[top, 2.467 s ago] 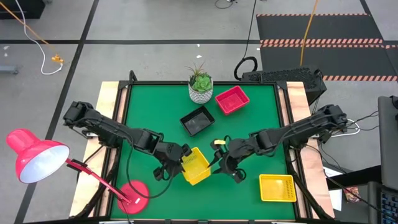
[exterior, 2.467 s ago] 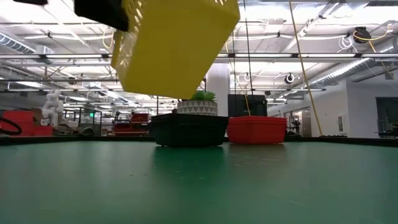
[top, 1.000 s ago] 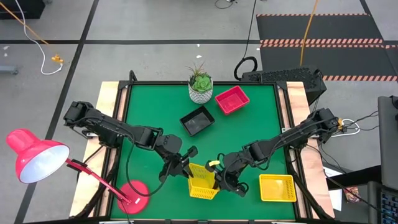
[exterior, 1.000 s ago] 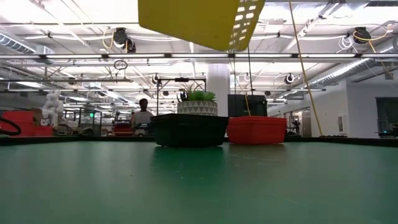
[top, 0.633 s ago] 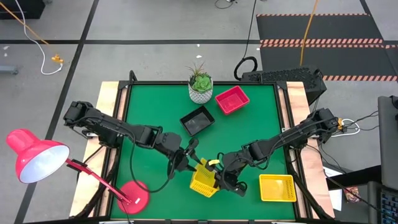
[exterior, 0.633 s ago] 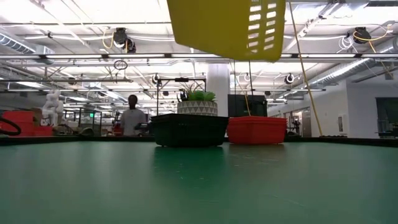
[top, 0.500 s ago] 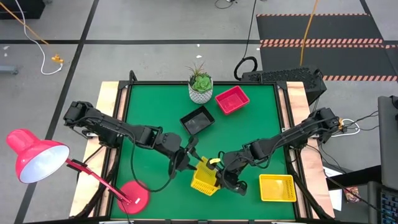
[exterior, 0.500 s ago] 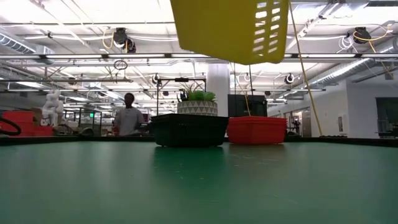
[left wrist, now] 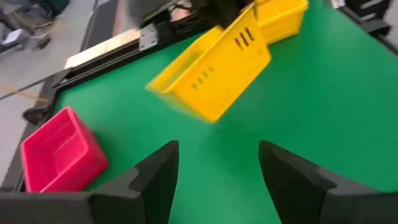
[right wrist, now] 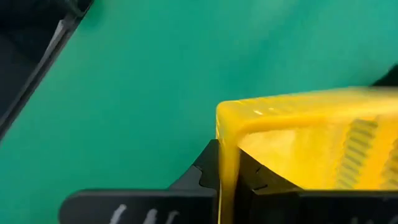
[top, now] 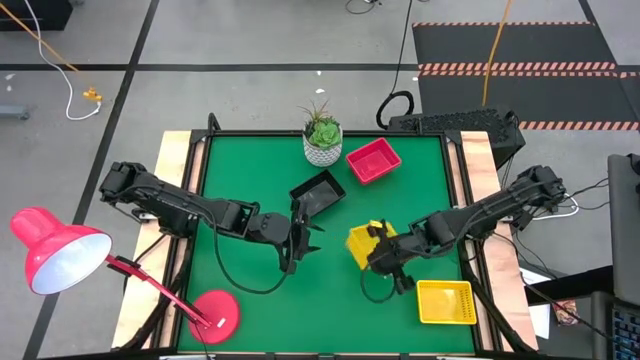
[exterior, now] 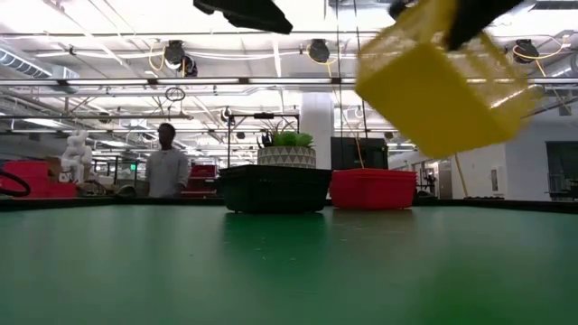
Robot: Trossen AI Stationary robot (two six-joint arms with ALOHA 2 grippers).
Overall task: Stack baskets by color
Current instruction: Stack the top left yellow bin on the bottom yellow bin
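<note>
A yellow basket (top: 362, 243) hangs tilted over the table's middle, with my right gripper (top: 382, 244) shut on it; the low view shows the same yellow basket (exterior: 442, 81) well above the cloth. My left gripper (top: 306, 236) stands open just to its left, with nothing between its fingers (left wrist: 155, 180). A second yellow basket (top: 446, 302) sits flat at the near right. A black basket (top: 318, 193) and a red basket (top: 373, 161) rest on their bottoms farther back. My right gripper pinches one side wall of the yellow basket at its rim, close to a corner (right wrist: 227, 134), one finger inside the basket and one outside. It comes slanting down from the table's right. The basket hangs tilted, clear of the table.
A white plant pot (top: 322, 141) stands at the far edge beside the red basket. A red lamp (top: 50, 250) reaches over the near left, its round base (top: 215, 312) on the table's near left corner. Bare green cloth (top: 250, 170) lies at the far left. A person (exterior: 163, 167) walks in the room behind.
My left gripper has opened, let go of the yellow basket and rolled, staying about where it was. My right gripper has taken hold, turned, and swung the basket toward the table's far right; the basket has tipped and stays lifted clear.
</note>
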